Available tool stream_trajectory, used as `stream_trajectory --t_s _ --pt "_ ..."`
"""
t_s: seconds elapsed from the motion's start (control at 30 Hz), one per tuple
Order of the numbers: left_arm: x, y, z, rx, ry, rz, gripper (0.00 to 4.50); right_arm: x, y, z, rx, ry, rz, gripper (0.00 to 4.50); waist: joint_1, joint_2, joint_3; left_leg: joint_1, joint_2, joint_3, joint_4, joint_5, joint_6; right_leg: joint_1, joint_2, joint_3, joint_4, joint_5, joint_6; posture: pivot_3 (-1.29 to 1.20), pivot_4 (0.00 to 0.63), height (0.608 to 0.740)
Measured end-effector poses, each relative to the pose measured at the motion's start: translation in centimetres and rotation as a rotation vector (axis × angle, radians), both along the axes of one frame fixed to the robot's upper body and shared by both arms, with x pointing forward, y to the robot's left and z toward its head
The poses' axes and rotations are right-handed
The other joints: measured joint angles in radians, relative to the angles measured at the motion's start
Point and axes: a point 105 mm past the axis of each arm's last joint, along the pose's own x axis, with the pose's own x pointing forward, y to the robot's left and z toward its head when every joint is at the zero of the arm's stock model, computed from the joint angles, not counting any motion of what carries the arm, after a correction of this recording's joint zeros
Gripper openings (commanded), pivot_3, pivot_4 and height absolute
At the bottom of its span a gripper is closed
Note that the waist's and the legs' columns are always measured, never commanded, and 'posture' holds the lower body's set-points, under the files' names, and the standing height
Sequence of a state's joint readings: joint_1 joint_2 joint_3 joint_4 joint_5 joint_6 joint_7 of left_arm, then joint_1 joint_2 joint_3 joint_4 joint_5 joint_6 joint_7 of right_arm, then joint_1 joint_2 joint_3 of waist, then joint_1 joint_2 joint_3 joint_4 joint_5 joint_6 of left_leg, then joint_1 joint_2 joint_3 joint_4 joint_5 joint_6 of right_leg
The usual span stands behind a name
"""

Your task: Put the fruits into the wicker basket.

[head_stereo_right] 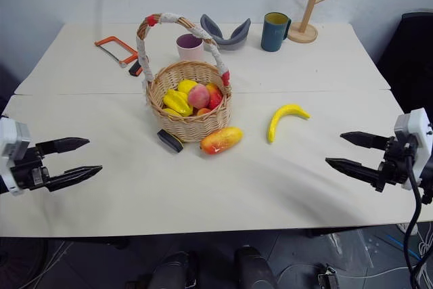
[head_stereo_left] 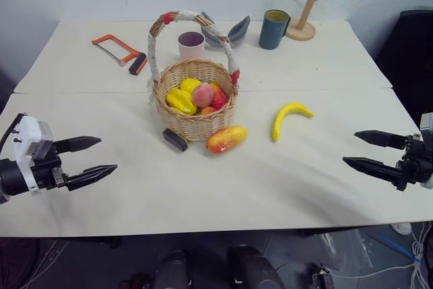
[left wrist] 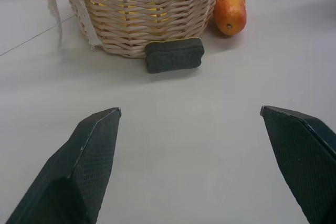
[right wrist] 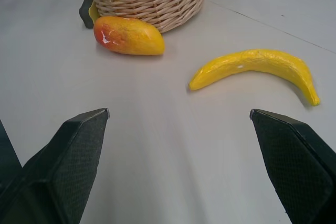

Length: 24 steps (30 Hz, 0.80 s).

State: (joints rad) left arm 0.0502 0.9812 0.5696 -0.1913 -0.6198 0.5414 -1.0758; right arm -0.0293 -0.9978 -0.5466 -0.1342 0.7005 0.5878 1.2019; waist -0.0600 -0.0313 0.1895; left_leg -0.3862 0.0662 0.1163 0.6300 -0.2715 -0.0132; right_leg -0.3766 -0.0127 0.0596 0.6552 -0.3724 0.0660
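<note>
Both sets of jaws stand spread wide and empty: the left gripper (head_stereo_left: pixel 95 156) hangs over the near left part of the white table (head_stereo_left: pixel 203 194), the right gripper (head_stereo_left: pixel 362 150) over the near right part, each pointing inward toward the middle. Neither touches anything. The wicker basket (head_stereo_left: pixel 195 123) sits at the table's centre, already holding several fruits, with its tall wrapped handle arching over it. Two fruits are left on the table. The mango (head_stereo_left: pixel 226 139) lies just beside the basket's near right wall, its long axis running roughly across the table and tilted slightly away at its right end. A small black block (head_stereo_left: pixel 175 139) rests against the basket's near left side. The banana (head_stereo_left: pixel 289 117) lies well apart from the basket, to its right, curved, with one end pointing toward the robot and the other out to the right. In the right wrist view the banana (right wrist: pixel 257 65) lies ahead of the open fingers and crosswise to them, so the right arm looks the nearer one for it; the mango lies about midway between the two grippers.
</note>
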Motion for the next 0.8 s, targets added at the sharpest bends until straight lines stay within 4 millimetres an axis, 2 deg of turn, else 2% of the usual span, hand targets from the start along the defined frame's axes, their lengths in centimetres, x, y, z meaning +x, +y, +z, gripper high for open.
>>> stream_trajectory --t_s 0.27,0.47,0.6,0.7,0.8 --pt "0.9 -0.2 0.5 0.000 -0.036 0.031 4.50 0.2 -0.4 -0.2 -0.027 0.003 -0.031 4.44 0.001 0.000 0.000 0.000 0.000 0.000 0.000 0.000 0.000 0.000 0.000 0.000 0.000 0.000 0.000 0.00 0.150 0.740" --pt "1.1 -0.3 0.1 -0.009 -0.031 0.039 4.50 0.2 -1.0 -0.6 -0.051 0.004 -0.051 4.44 0.001 0.000 0.000 0.000 0.000 0.000 0.000 0.000 0.000 0.000 0.001 0.000 0.000 0.000 0.000 0.00 0.150 0.740" --pt "1.3 -1.1 0.0 -0.018 -0.035 0.042 4.50 0.3 -0.9 -0.6 -0.059 -0.003 -0.055 4.44 0.001 0.000 0.000 0.000 0.000 0.000 0.001 0.000 0.000 0.000 0.000 0.000 0.001 0.000 0.000 0.00 0.150 0.740" --pt "1.9 -2.3 0.2 -0.047 -0.056 0.046 4.50 -0.2 0.5 -0.1 -0.030 0.009 -0.004 4.44 0.003 0.000 0.000 0.000 0.000 0.000 0.002 0.001 0.000 0.000 0.001 0.000 0.003 0.000 0.000 0.00 0.150 0.740" --pt "2.6 -3.8 -0.8 -0.012 -0.064 0.049 4.50 -1.2 3.4 1.0 0.003 0.003 0.104 4.44 0.003 0.000 0.000 0.001 0.000 0.000 0.002 0.001 -0.001 0.000 0.002 0.000 0.004 0.000 0.000 0.00 0.150 0.740"
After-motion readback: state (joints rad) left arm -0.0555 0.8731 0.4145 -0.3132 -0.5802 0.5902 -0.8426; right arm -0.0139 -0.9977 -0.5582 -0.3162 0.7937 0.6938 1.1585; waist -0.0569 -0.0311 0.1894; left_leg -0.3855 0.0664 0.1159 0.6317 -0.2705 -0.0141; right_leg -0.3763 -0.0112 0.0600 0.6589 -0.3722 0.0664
